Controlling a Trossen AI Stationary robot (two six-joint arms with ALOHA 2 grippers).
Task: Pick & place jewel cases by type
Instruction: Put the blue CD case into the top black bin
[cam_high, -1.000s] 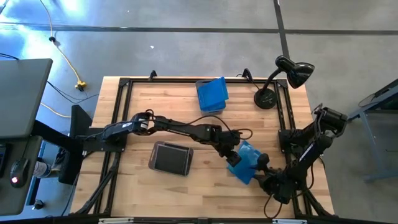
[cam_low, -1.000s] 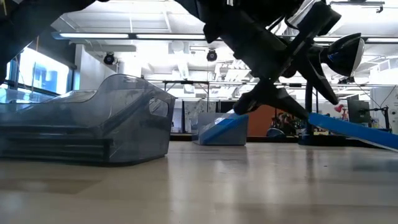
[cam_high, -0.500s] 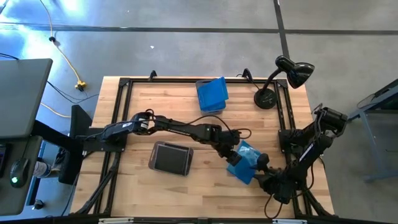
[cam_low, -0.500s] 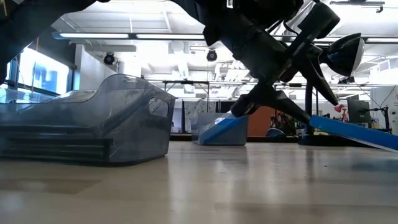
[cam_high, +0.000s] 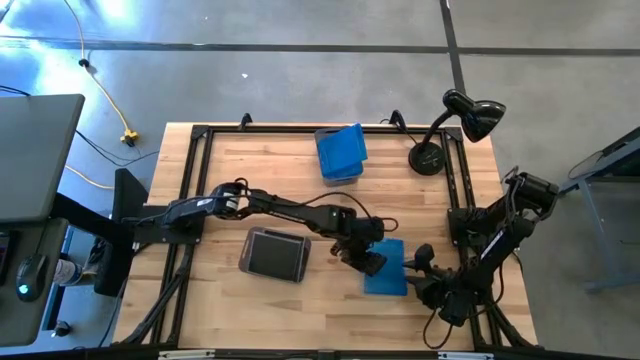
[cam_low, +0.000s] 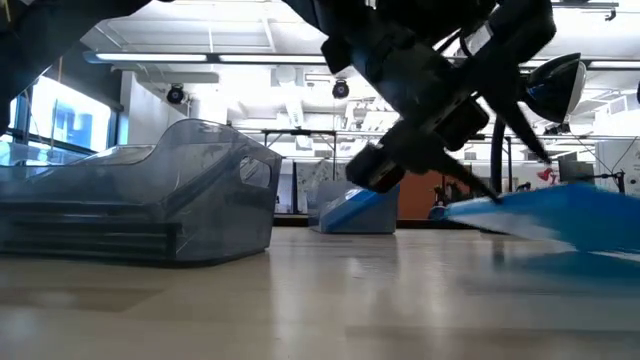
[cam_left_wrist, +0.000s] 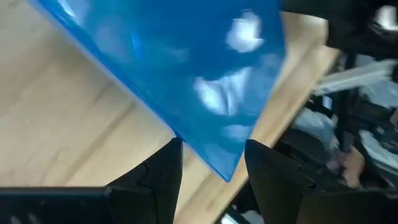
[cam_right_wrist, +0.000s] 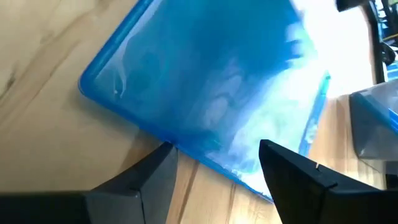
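Sorting is at the put-down of a blue case (cam_high: 386, 268), as I judge it: the case lies low on the table (cam_high: 230, 170) between my two grippers, flat or close to flat. From table height it shows blurred, so I cannot tell whether its whole face is down.

My left gripper (cam_high: 363, 260) sits at one edge of the case with its fingers (cam_left_wrist: 163, 171) part open. A corner of the case reaches into the gap, but neither finger presses on it. My right gripper (cam_high: 419, 264) faces the opposite edge, its fingers (cam_right_wrist: 155, 177) also apart, with the case rim just ahead of them and nothing in its hold.

Next, I think, this case has to go to its own kind. That calls for one gripper to close on a thin edge, which needs a low, level approach, or a tip-up from the other gripper to offer an edge.

Just beyond my left gripper, on its far side from the case, stands a grey tub (cam_high: 275, 255) with a dark face showing inside. Well past both grippers, toward the far edge of the table, a second tub (cam_high: 340, 152) holds blue cases leaning at a tilt. That looks like the place for this one. A black desk lamp (cam_high: 470, 115) stands near it.

The table is pale wood planks in a black frame. Around it is bare grey concrete floor with a yellow cable (cam_high: 105, 100). Behind is a bright open hall with ceiling strip lights (cam_low: 150, 57).
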